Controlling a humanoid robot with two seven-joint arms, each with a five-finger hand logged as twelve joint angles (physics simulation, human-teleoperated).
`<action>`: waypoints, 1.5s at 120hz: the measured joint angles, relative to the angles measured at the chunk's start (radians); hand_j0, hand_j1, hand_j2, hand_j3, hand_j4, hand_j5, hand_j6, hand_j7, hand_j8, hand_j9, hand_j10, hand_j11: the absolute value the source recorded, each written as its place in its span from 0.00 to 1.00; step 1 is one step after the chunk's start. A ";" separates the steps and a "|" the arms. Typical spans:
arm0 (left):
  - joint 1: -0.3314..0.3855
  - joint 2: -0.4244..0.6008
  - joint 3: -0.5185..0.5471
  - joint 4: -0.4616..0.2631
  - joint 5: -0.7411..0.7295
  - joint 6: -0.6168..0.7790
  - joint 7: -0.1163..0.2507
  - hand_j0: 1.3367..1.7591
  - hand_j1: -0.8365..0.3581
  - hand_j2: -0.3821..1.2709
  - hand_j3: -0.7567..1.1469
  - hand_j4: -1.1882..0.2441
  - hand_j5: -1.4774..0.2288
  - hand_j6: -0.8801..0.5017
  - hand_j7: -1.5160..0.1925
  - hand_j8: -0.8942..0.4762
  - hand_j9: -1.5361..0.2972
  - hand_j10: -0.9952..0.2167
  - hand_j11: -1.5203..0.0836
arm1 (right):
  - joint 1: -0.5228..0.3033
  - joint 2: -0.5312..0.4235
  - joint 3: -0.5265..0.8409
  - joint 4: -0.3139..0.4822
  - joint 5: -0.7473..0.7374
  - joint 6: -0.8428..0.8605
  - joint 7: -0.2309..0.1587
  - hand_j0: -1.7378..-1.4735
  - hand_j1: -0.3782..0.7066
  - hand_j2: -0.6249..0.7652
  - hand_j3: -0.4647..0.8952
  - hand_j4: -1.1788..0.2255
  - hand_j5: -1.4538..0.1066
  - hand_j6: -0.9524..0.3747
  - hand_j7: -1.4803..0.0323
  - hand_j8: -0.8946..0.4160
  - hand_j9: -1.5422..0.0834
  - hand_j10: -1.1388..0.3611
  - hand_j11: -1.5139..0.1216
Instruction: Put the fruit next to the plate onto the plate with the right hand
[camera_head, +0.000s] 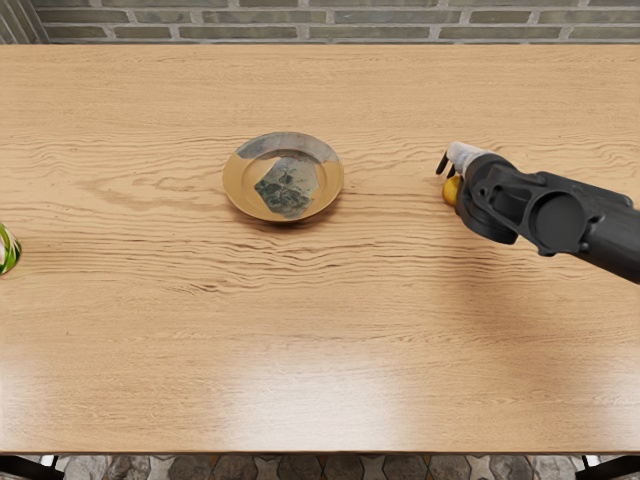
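table (320, 350): wood, near part bare
green object (7, 249): left edge, well away, not my job
right hand (462, 165): reaches in from the right, set down over the fruit for the pickup; grip open or closed: can't tell, my wrist hides it
fruit (451, 190): yellow, under my hand, looks on the table
plate (235, 185): left of fruit, well apart, no fruit on it yet

Fruit (452, 190): small, yellow-orange, mostly hidden against the right hand (480, 186), on its left side. Plate (233, 181): round, gold, mottled grey centre, flat, well left of the hand.
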 joint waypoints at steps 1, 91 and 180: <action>0.000 0.000 0.000 0.000 0.000 0.000 0.000 0.76 0.99 0.23 0.40 0.83 0.87 0.64 0.89 0.65 0.84 0.82 0.95 | 0.000 0.000 -0.001 0.000 0.000 0.000 0.000 0.30 0.49 0.39 0.34 0.54 0.58 0.40 0.62 0.37 0.61 0.48 0.59; 0.000 0.000 0.000 0.000 0.000 0.000 0.000 0.76 0.99 0.23 0.40 0.83 0.87 0.64 0.89 0.65 0.84 0.82 0.95 | 0.004 0.001 0.001 0.004 0.011 -0.004 0.001 0.35 0.65 0.69 0.34 0.33 0.29 0.40 0.34 0.43 0.33 0.36 0.30; 0.000 0.000 0.000 0.000 0.000 0.000 0.000 0.76 0.99 0.23 0.40 0.83 0.87 0.64 0.89 0.65 0.84 0.82 0.95 | 0.094 -0.037 0.152 0.131 0.026 -0.003 0.000 0.30 0.66 0.88 0.34 0.28 0.23 0.36 0.28 0.37 0.28 0.24 0.26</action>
